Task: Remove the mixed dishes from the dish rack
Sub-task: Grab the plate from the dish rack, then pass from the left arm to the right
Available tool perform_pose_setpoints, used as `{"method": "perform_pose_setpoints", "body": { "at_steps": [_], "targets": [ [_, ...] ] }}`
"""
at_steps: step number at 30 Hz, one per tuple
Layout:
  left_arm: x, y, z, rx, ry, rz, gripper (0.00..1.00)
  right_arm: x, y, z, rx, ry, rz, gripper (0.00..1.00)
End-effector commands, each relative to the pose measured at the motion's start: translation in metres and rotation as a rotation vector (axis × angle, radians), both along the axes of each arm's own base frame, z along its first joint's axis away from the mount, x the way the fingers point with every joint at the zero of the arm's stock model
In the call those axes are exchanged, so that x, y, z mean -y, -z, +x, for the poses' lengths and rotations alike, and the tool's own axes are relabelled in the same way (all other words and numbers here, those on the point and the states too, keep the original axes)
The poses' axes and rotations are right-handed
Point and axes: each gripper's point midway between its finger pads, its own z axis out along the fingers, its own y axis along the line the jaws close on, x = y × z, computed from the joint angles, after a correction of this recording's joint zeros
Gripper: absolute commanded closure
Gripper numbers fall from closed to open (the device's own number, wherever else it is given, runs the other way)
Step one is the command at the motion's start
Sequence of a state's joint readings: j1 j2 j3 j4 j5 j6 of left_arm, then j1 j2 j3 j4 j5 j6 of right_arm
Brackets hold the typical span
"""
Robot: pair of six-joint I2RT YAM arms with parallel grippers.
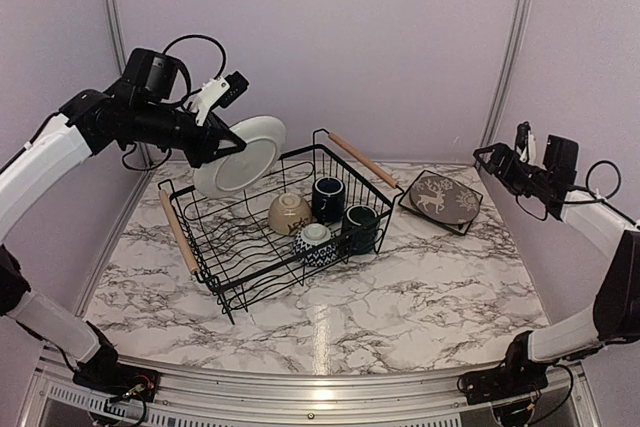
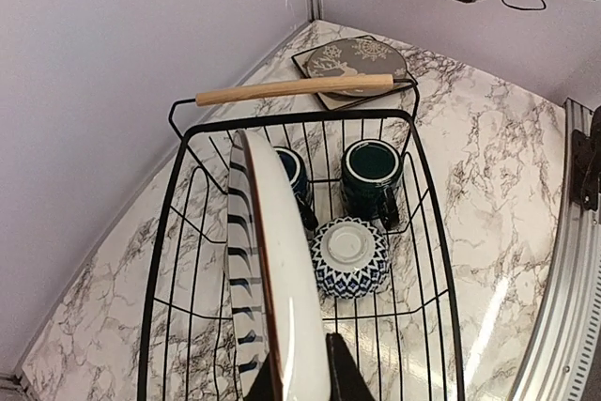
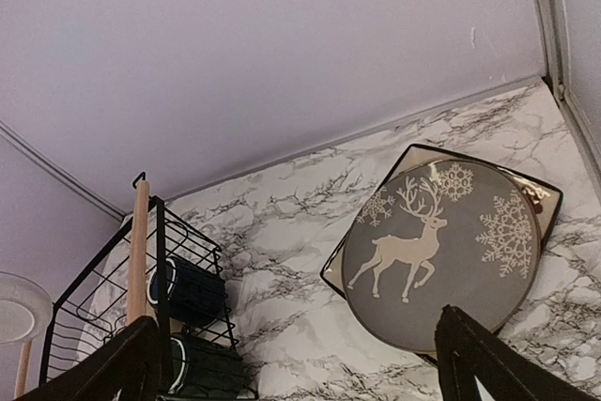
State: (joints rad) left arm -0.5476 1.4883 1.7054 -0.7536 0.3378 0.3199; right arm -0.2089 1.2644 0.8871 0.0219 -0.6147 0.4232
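While raised over dish rack (image 1: 180, 235), left gripper (image 1: 218, 144) clamps striped plate (image 1: 243, 157) tilted.

The striped plate (image 2: 282, 279) runs off the bottom edge of the left wrist view, where only the tips of the left gripper (image 2: 302, 377) show on either side of it, and it hides part of one dark mug (image 2: 291, 174). In the right wrist view the reindeer plate (image 3: 439, 249) covers nearly all of the square plate (image 3: 537, 192) beneath it, its pattern impossible to tell, while the dish rack (image 3: 139, 251) is cut off at the lower left corner.
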Motion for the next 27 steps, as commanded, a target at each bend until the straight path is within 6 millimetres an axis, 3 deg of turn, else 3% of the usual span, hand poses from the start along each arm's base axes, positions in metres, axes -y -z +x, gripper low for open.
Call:
{"method": "perform_pose_setpoints", "body": {
  "at_steps": [1,6,9,12,16,22,27],
  "targets": [
    [0.016,-0.074,-0.008,0.436,-0.082,-0.124,1.00,-0.013,-0.029,0.008,-0.009,-0.003,-0.006,0.02],
    [0.036,-0.087,-0.031,0.668,-0.124,-0.116,1.00,-0.043,-0.057,0.006,-0.001,-0.041,0.008,0.02],
    [0.051,-0.079,-0.038,0.794,-0.170,-0.035,1.00,-0.064,-0.075,0.005,0.011,-0.072,0.022,0.01],
    [0.063,-0.071,-0.047,0.921,-0.227,0.037,1.00,-0.099,-0.090,0.002,0.009,-0.134,0.032,0.02],
    [0.080,-0.052,-0.057,1.038,-0.262,0.140,1.00,-0.139,-0.101,0.000,-0.005,-0.225,0.097,0.02],
    [0.116,-0.018,-0.061,1.162,-0.250,0.338,1.00,-0.217,-0.113,-0.012,-0.013,-0.422,0.169,0.05],
    [0.126,0.003,-0.055,1.223,-0.298,0.447,1.00,-0.267,-0.110,-0.023,-0.030,-0.523,0.171,0.05]
  ]
}}
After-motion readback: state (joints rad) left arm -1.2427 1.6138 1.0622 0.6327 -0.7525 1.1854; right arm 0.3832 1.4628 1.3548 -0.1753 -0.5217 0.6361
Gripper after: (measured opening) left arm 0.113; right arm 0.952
